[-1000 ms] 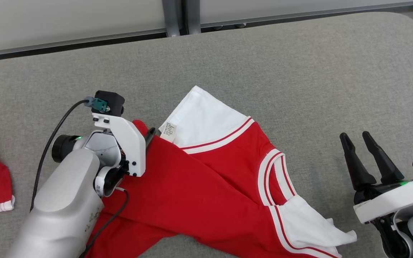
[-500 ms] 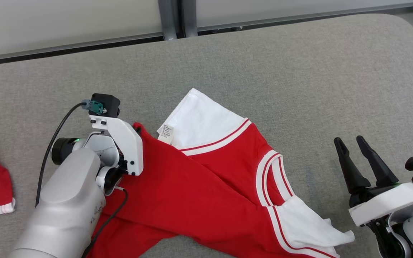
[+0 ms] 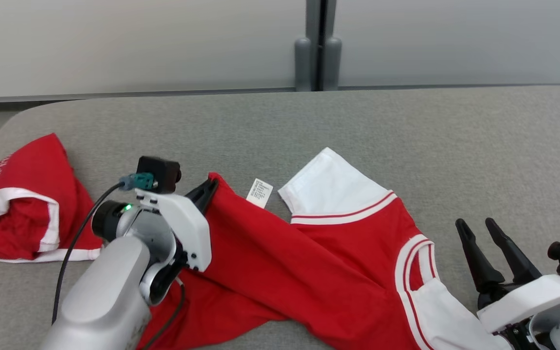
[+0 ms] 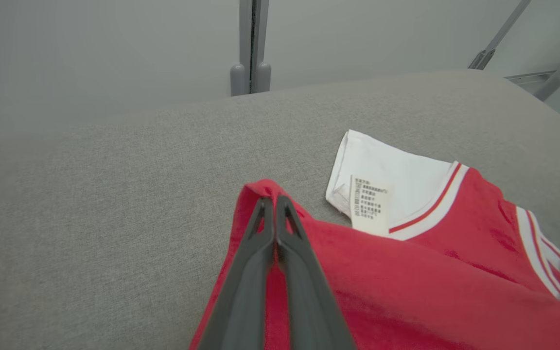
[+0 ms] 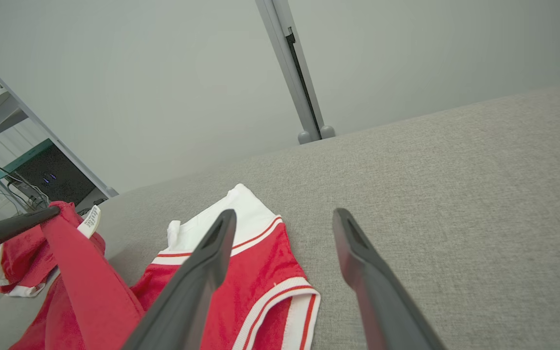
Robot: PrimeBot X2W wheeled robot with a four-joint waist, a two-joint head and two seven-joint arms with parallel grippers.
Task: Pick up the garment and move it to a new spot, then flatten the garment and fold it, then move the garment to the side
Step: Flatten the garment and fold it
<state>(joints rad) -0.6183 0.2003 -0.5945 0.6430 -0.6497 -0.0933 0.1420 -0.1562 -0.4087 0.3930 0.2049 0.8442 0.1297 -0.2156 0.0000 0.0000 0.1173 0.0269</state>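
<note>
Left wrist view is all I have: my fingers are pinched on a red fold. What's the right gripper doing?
Observer: The right gripper is open and empty, near the garment's collar.
Operator: Anything else around?
Observer: A second red garment lies crumpled at the grey surface's left end, apart from yours.
Operator: Is my fold lifted?
Observer: Yes; the right wrist view shows the left gripper holding it raised, cloth draping down.

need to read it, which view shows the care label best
Left wrist view: the care label lies close and face-on, print lines visible. Head view shows it small; right wrist view, tiny and tilted.
</note>
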